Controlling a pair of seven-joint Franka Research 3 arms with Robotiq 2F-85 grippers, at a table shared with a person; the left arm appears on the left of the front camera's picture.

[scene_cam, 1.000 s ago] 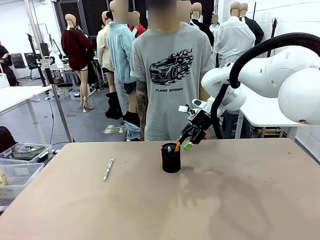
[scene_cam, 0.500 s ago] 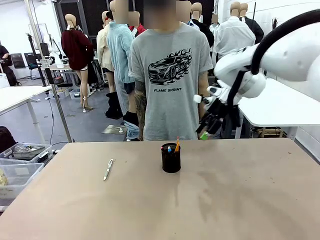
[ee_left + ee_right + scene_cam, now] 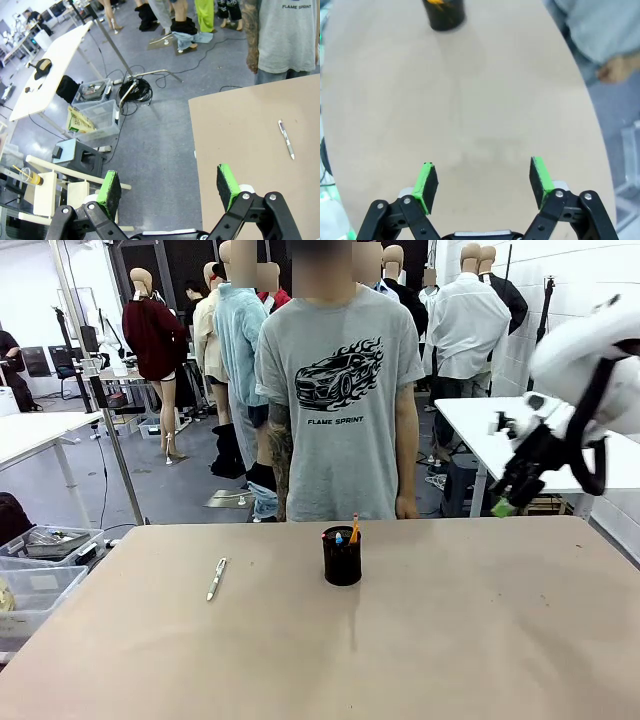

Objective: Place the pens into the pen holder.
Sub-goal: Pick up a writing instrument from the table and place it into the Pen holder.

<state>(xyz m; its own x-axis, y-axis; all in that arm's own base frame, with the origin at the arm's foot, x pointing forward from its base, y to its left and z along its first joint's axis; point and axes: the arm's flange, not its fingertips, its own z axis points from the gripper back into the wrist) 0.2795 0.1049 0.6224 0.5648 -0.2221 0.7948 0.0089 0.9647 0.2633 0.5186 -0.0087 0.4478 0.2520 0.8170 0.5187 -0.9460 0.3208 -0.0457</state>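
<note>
The black mesh pen holder (image 3: 342, 556) stands mid-table, with an orange-yellow pencil (image 3: 354, 528) and a blue-tipped pen (image 3: 338, 537) sticking out of it. It also shows blurred as the pen holder (image 3: 444, 14) in the right wrist view. A silvery-white pen (image 3: 216, 578) lies flat on the table to its left, and shows as a pen (image 3: 286, 139) in the left wrist view. My right gripper (image 3: 508, 498) hangs high at the far right, well away from the holder. Its jaws (image 3: 483, 181) are open and empty. My left gripper (image 3: 170, 187) is open and empty, over the floor beside the table's edge.
A person in a grey T-shirt (image 3: 342, 390) stands at the far edge of the table, hands down. Clear plastic bins (image 3: 40, 560) sit on the floor at the left. A white table (image 3: 530, 435) stands behind on the right.
My right gripper has pulled away from just above the pen holder, up and to the far right. The pencil stays in the holder. The white pen has not moved.
</note>
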